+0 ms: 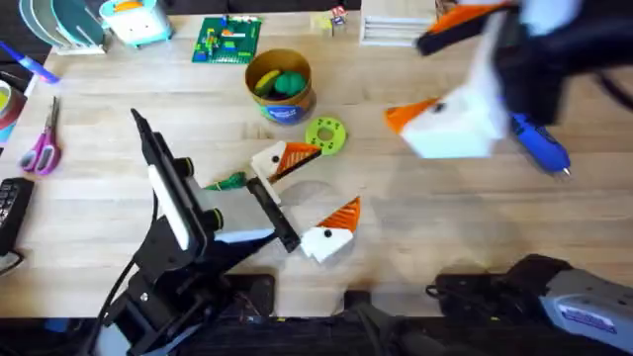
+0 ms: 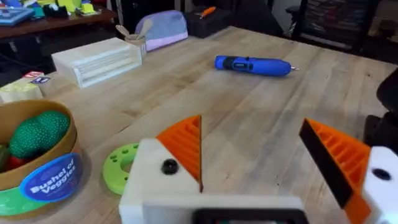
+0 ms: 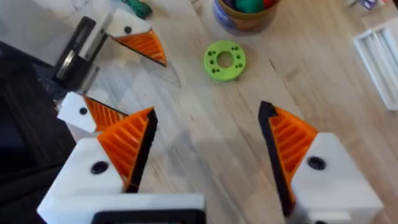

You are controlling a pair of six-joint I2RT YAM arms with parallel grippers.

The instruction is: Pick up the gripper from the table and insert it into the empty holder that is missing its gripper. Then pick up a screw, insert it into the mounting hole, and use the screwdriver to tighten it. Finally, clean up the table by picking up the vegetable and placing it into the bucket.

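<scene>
My right gripper hangs wide open above the bench, holding nothing, and the blue screwdriver lies on the wood just beside it, on the far side from my left arm. My left gripper hovers above the bench, also spread wide and empty, with the slim green vegetable lying just beside one of its fingers. Just beyond it sits a green disc, and beyond that the bucket.
</scene>
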